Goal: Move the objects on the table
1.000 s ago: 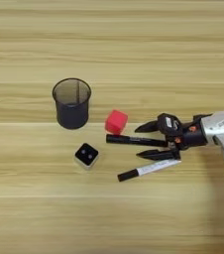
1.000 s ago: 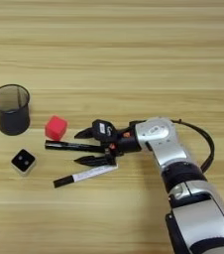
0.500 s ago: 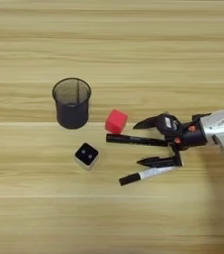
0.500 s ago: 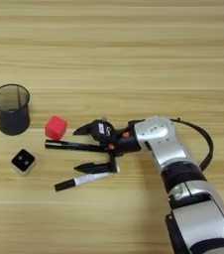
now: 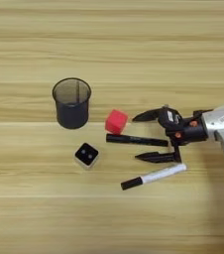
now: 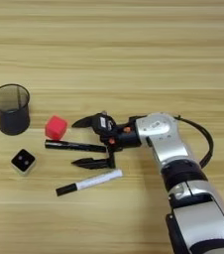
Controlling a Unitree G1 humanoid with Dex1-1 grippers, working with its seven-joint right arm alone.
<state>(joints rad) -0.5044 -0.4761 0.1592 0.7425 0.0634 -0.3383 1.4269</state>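
The right arm enters from the near right corner and runs up and left across the table: a dark lower segment near the bottom edge, then a silver forearm (image 6: 176,163) bending at a rounded silver wrist housing (image 6: 153,130). A black cable (image 6: 203,144) loops out on the arm's right side. From the wrist, a black body with orange accents points left. The right gripper (image 6: 74,142) has its two black fingers spread wide, one fingertip (image 6: 79,122) on the far side, the other (image 6: 79,161) on the near side, both apparently low over the surface.
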